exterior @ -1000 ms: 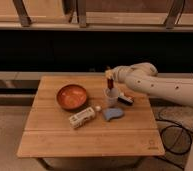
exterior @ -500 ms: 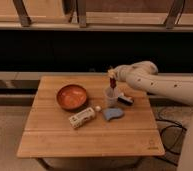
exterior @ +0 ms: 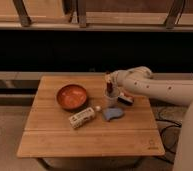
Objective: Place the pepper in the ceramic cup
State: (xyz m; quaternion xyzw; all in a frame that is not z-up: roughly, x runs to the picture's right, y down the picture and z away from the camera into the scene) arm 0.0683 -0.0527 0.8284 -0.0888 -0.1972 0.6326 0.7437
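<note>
The slim dark red pepper stands nearly upright directly over the small whitish ceramic cup, its lower end at or just inside the cup's mouth, though which cannot be told. Its upper end is at the gripper, which sits at the tip of the pale, rounded robot arm reaching in from the right. The cup stands upright on the light wooden slatted table, right of centre near the far edge. Just right of the cup lies a small dark object with a pale patch; just in front lies a flat blue-grey piece. A pale labelled bottle with a white cap lies on its side further left, and a wide shallow orange-red bowl sits behind it
</note>
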